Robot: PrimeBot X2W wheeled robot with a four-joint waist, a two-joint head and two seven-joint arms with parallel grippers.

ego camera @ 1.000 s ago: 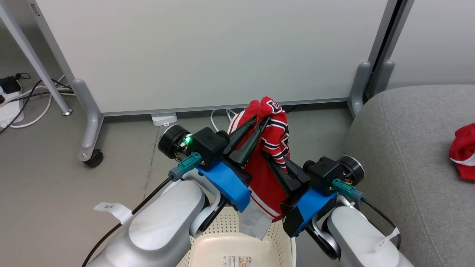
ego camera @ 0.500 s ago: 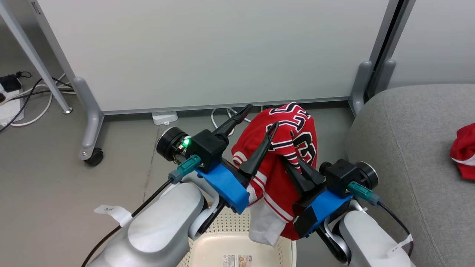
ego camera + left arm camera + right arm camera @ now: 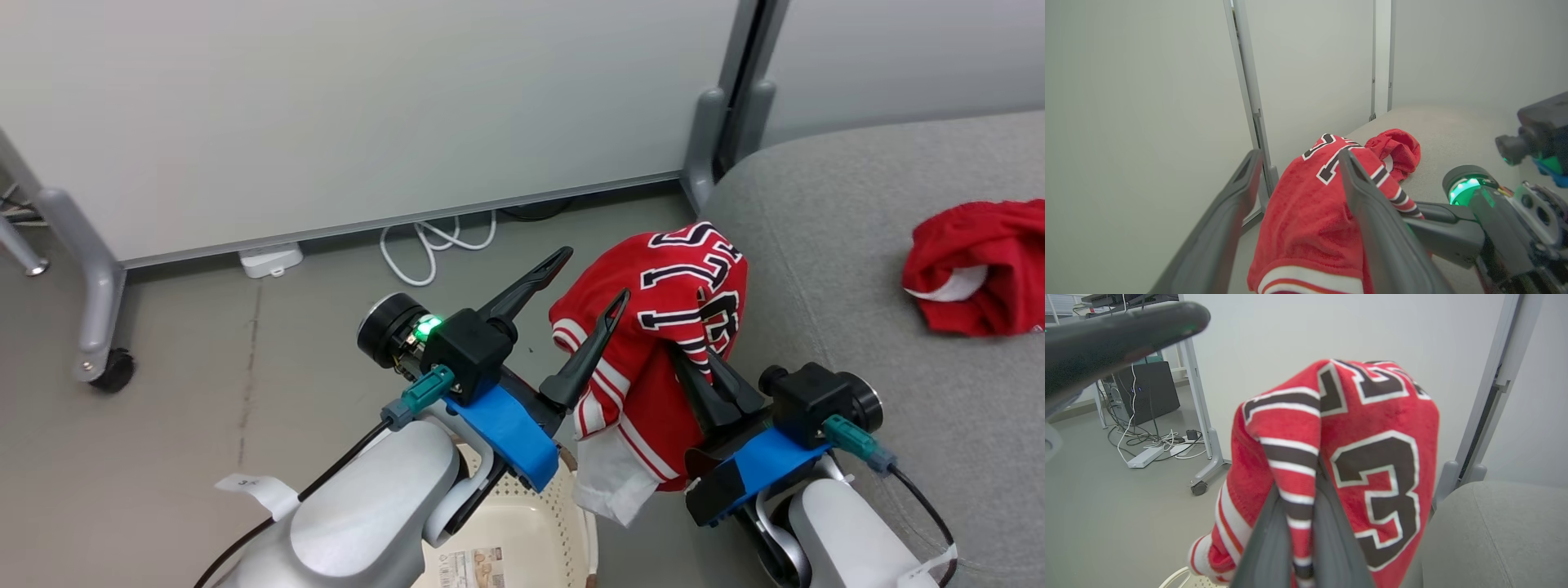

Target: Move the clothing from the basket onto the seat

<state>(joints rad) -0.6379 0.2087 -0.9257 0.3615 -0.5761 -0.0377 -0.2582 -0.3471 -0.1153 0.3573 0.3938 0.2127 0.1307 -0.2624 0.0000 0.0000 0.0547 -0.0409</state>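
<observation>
Clothing [image 3: 653,371] in right end effector [image 3: 695,365]

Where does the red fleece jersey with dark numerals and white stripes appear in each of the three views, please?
Head view: red fleece jersey right of centre, hanging from the shut right pincer.
Left wrist view: lower centre, beyond the open left pincer.
Right wrist view: centre, clamped between that arm's own fingers.
Shared landmark: the grey woven seat cushion, right of the jersey in every view.
</observation>
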